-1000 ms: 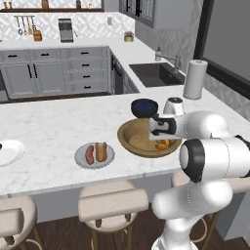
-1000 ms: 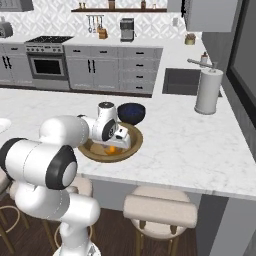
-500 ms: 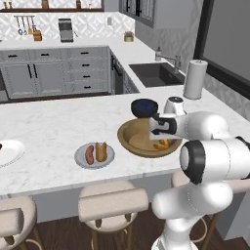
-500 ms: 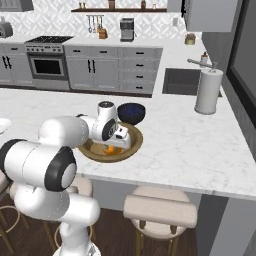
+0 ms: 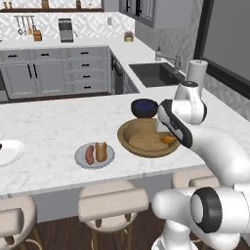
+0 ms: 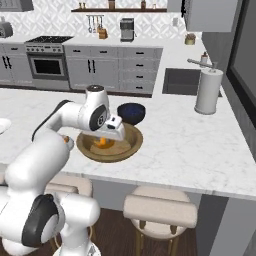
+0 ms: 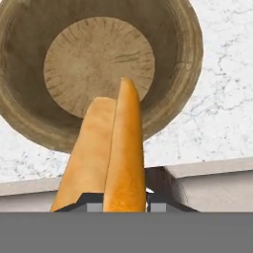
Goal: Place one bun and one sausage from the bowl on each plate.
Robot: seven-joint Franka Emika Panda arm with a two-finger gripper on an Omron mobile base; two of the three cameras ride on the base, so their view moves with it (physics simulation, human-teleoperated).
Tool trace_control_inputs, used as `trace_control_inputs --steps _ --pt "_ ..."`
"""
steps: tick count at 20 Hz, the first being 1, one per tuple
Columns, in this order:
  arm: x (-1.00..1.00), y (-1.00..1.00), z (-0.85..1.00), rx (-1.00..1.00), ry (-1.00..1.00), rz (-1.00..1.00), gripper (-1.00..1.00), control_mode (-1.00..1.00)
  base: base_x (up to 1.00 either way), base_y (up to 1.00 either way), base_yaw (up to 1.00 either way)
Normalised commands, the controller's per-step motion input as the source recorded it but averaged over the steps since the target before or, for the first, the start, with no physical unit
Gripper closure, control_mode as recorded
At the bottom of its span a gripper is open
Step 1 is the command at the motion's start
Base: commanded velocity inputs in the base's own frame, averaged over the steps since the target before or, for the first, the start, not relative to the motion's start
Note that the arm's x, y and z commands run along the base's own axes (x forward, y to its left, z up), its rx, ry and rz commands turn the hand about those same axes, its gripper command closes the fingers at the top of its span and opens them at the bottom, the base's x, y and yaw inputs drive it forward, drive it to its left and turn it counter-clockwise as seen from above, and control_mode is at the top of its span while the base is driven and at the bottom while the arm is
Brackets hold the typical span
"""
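Above the near side of the wooden bowl (image 5: 145, 138) the gripper (image 5: 165, 136) is held low, the white arm being bent forward over the marble counter (image 5: 53, 127) with its wrist turned down toward the bowl. From the hand camera a golden bun (image 7: 109, 154) is seen clamped between the finger tips, which are closed against its sides; the bun stands out lengthwise from the hand over the bowl's rim and the counter edge. From the left base camera the bun's orange end (image 5: 168, 140) shows just under the hand, inside the bowl's near-right part. Whether it touches the wood cannot be told.

The bowl (image 6: 110, 145) sits near the counter's front edge, and just behind it a dark blue bowl (image 5: 144, 107) is found. To the left, well apart from the wooden bowl, a grey plate (image 5: 94, 155) carries a sausage (image 5: 90, 154) and a bun (image 5: 101, 151) side by side. Farther left, at the picture's edge, a white plate (image 5: 9, 152) is partly seen.

A paper towel roll (image 6: 208, 91) stands beside the sink (image 5: 155, 74) on the right run of counter. Grey cabinets (image 5: 53, 73), an oven (image 6: 46, 65) and a coffee machine (image 6: 127, 28) line the back wall, and padded stools (image 5: 113, 202) are set below the counter.
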Motion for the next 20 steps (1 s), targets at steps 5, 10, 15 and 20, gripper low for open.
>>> trace_control_inputs --steps 5,10,15,20 --pt "-0.89 0.00 0.59 0.00 0.00 0.00 1.00 -1.00 0.00 0.00 0.00" --pt "-0.71 0.06 0.45 0.00 -0.01 0.01 1.00 -1.00 0.00 0.00 0.00" --pt "-0.32 0.15 0.46 0.00 -0.01 0.01 1.00 -1.00 0.00 0.00 0.00" --pt "-0.04 0.02 0.09 0.00 0.00 0.00 1.00 1.00 -0.65 0.15 0.00"
